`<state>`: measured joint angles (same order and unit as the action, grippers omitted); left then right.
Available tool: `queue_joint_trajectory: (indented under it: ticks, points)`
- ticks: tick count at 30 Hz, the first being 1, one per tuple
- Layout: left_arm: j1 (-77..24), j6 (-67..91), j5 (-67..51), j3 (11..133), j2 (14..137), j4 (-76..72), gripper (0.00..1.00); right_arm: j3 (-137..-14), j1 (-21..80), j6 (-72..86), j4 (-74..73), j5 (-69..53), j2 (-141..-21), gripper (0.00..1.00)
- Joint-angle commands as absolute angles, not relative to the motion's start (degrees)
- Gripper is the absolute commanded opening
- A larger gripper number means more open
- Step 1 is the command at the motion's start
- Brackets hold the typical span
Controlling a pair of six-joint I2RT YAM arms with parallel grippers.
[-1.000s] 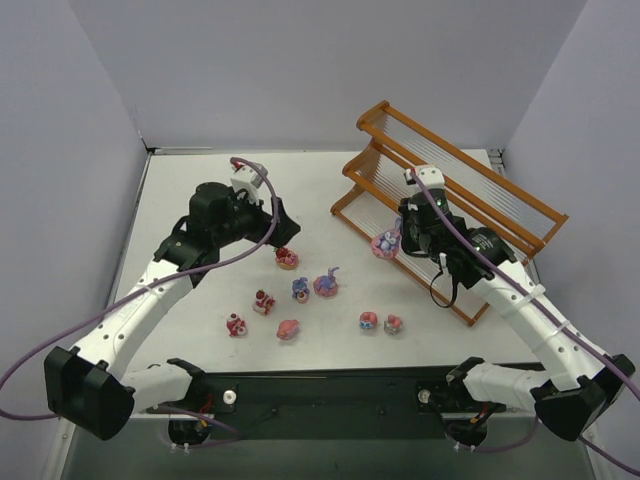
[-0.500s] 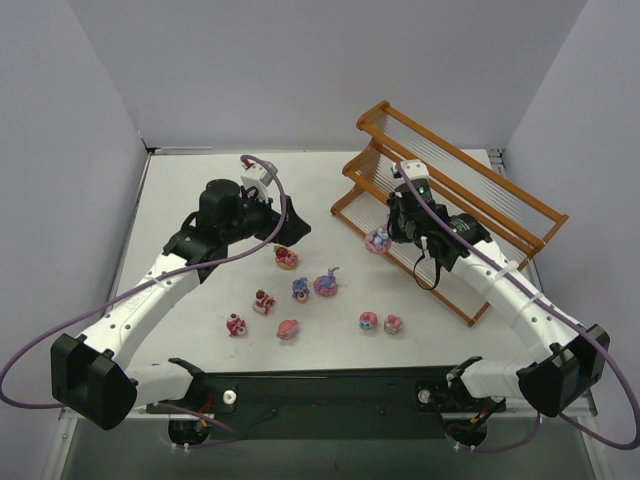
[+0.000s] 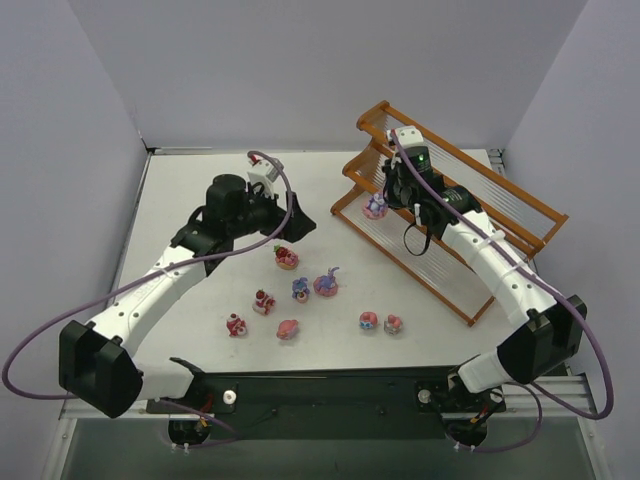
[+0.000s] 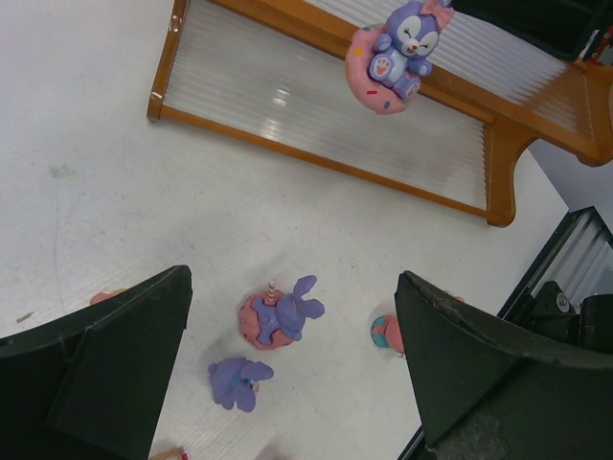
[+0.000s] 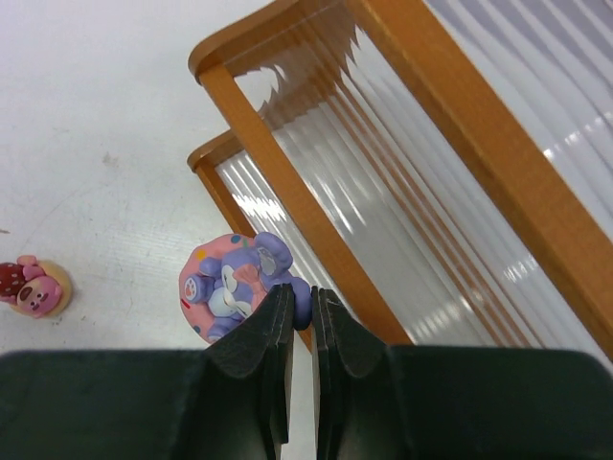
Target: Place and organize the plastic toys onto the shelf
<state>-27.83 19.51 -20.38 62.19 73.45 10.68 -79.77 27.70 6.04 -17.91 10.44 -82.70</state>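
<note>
The right arm (image 3: 497,268) is swinging its load away from the front of the rack, where it hung a second ago, toward the rack's far left end. The left arm (image 3: 165,285) is stretching a little further right over the scattered figurines.

The white tabletop (image 3: 200,200) is carrying everything. The orange-brown wooden shelf (image 3: 455,190), three stepped tiers strung with thin pale rods, is standing at the right rear. Its tiers are showing only bare rods as far as the views reach.

The right end effector (image 5: 301,299) is pinching a purple bunny figurine on a round pink base (image 5: 226,281), its jaws nearly together on a purple part at the figurine's edge. The figurine is hanging in the air by the left end of the lower tiers; which tier is lying under it I cannot tell. The left end effector (image 3: 292,228) is hovering with its jaws spread wide and nothing between them, well above the nearest loose toys.

Eight small plastic toys (image 3: 301,289) are lying loose on the tabletop in front of the shelf. Red ones are sitting to the left, a blue-purple one and a purple-on-pink one in the middle, and two more to the right.

By my judgement the task is only beginning. The first toy is nearing its placement, none is resting on a tier yet, and eight are waiting to be picked up and lined up.
</note>
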Motion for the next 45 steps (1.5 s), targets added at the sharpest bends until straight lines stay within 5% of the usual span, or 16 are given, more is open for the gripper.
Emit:
queue_joint_trajectory:
  ticks: [1, 16, 27, 37, 44, 45]
  points:
    - [-29.00, 19.43, -23.11, 67.67, 76.02, 2.22, 0.97, -85.42, 27.07, 2.99, -15.64, 7.39, -85.07, 0.00]
    - [-36.82, 5.55, -25.49, 85.07, 96.40, -6.07, 0.91, -92.46, 26.98, 8.17, -26.01, -1.67, -86.05, 0.00]
    - [-40.51, 0.98, -21.89, 88.24, 100.54, -4.05, 0.83, -96.15, 26.89, 9.75, -28.83, -2.46, -87.19, 0.00]
    - [-42.36, -2.02, -12.84, 89.12, 101.86, -3.52, 0.57, -97.21, 26.90, 11.43, -31.20, -3.16, -87.28, 0.00]
    - [-43.42, -2.46, -10.64, 89.21, 102.30, -4.13, 0.26, -97.21, 26.89, 12.21, -31.90, -2.64, -87.28, 0.00]
    - [-43.50, -2.55, -10.11, 89.21, 102.39, -4.22, 0.14, -97.29, 26.89, 12.39, -31.99, -2.55, -87.19, 0.00]
